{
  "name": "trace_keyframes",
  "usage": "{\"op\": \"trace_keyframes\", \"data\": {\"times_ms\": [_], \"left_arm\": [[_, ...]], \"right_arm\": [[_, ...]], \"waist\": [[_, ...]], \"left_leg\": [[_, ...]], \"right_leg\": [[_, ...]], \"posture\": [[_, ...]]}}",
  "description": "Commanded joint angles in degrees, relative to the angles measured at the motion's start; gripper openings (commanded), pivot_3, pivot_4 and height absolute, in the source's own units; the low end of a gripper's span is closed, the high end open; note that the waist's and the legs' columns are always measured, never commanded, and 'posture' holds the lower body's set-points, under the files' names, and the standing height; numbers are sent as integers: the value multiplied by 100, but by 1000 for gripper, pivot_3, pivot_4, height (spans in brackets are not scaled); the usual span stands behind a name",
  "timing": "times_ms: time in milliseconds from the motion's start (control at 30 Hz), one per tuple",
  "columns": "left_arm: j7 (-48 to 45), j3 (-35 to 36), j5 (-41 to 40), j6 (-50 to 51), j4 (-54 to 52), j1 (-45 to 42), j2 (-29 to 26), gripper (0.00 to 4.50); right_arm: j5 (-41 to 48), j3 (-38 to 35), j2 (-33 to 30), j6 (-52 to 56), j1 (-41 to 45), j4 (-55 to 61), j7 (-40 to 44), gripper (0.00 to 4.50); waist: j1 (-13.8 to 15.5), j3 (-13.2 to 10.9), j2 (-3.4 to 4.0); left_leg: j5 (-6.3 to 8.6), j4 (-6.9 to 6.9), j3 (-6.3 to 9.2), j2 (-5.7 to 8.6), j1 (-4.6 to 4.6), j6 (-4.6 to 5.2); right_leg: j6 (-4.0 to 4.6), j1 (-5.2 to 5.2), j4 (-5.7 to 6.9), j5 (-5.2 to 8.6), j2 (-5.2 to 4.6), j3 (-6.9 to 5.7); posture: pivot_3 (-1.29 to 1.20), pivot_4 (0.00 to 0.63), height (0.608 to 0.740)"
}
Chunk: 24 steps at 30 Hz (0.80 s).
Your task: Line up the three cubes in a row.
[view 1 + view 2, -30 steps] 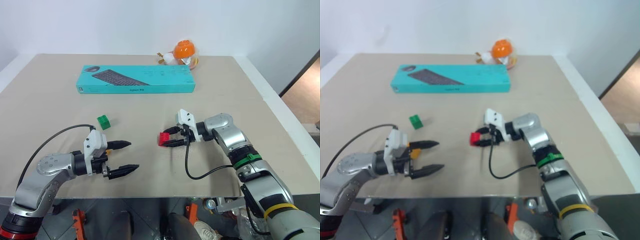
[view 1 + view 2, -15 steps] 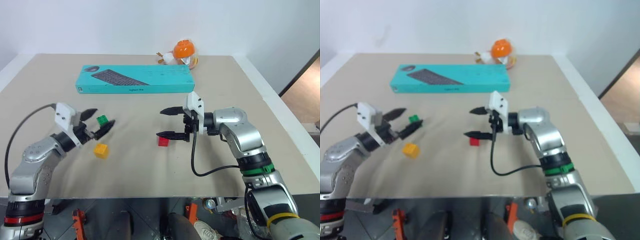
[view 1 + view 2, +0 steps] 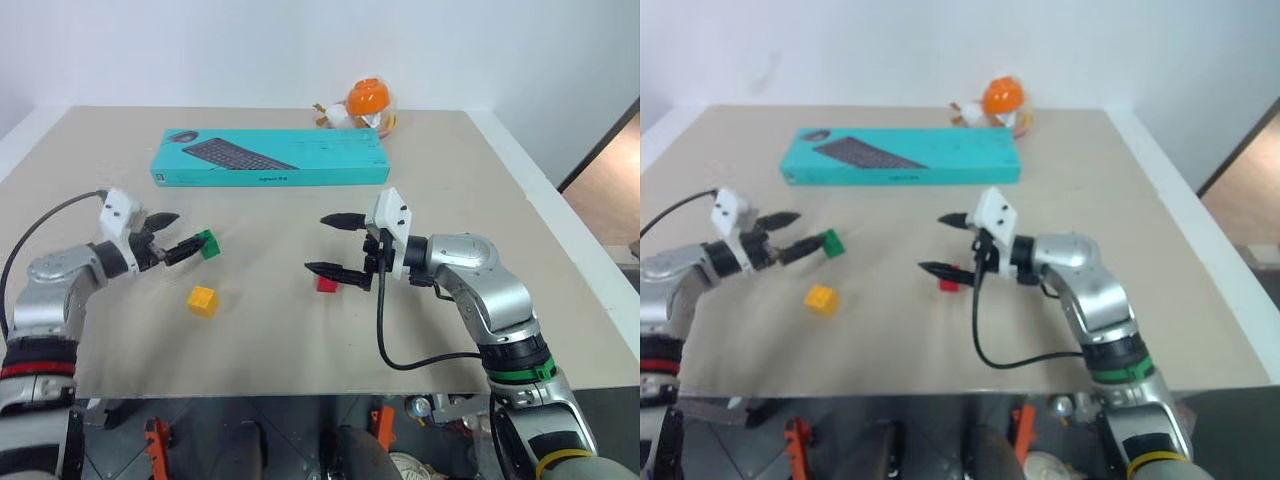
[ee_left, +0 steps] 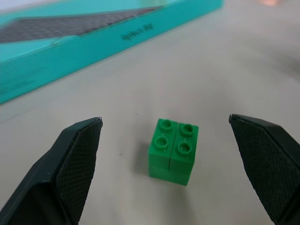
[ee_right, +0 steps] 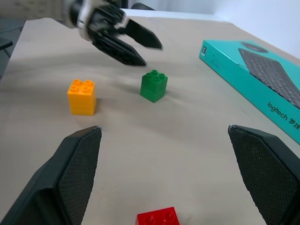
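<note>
- Green cube: small studded toy brick, upright on the table, far left of the group, near the teal keyboard box. Probably light, rigid plastic with smooth, slightly slippery sides; best pinched across two opposite flat side walls, below the studs.
- Yellow cube: same type, standing nearer and just left of the green one's line, well apart from both grippers. Likely to slide or tip if nudged off-centre.
- Red cube: resting on the table beneath the right gripper, free of its fingers. Same handling judged: hard, light, not fragile.
- Left gripper: jaws spread wide, holding nothing; the green cube sits just ahead of its fingertips, squarely in the gap in the left wrist view.
- Right gripper: jaws spread wide, empty, hanging above the red cube.
- Orange round toy: at the far edge, no part of the row.
- Arrangement: the cubes form a loose triangle, not yet a row.
</note>
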State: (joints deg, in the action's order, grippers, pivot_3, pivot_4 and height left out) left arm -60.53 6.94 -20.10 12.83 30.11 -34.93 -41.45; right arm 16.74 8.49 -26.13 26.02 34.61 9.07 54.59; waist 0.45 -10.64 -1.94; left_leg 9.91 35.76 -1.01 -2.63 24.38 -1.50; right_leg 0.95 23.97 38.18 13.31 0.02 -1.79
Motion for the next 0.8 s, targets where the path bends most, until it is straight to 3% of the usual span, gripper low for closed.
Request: {"op": "trace_keyframes", "data": {"times_ms": [33, 267, 400, 600, 800], "left_arm": [[-445, -167, 247, -303, 640, -461, -91, 4500], [-742, -699, 1015, -963, 2098, -1315, 47, 4500], [-859, -821, 1279, -1117, 2618, -1607, 111, 3432], [-836, -840, 1510, -1380, 3013, -1839, 162, 1347], [-964, -784, 1543, -1473, 3023, -1972, 177, 1321]], "right_arm": [[18, -55, -93, -4, 13, 300, -87, 4470], [-80, -38, -141, -75, 8, 344, -292, 4470], [-96, -58, -160, -61, -27, 404, -386, 4500], [-124, -64, -238, -32, -80, 483, -462, 4500], [-119, -61, -318, -45, -92, 489, -469, 4500]], "waist": [[0, 0, 0], [-3, 1, -2], [-3, 1, -2], [-3, 1, -3], [-4, 1, -3]], "left_leg": [[0, 0, -4, 0, 1, 0], [0, 7, -16, -6, 24, 0], [0, 7, -19, -8, 27, 0], [0, 9, -20, -8, 29, 0], [0, 16, -26, -8, 29, 0]], "right_leg": [[-2, 3, 0, -1, 1, 3], [-8, 31, 2, -9, 13, 19], [-8, 36, 4, -10, 14, 22], [-9, 38, 4, -11, 14, 24], [-15, 38, 6, -17, 14, 29]], "posture": [[0, 150, 740], [0, 150, 740], [0, 150, 740], [0, 150, 740], [0, 150, 740]]}}
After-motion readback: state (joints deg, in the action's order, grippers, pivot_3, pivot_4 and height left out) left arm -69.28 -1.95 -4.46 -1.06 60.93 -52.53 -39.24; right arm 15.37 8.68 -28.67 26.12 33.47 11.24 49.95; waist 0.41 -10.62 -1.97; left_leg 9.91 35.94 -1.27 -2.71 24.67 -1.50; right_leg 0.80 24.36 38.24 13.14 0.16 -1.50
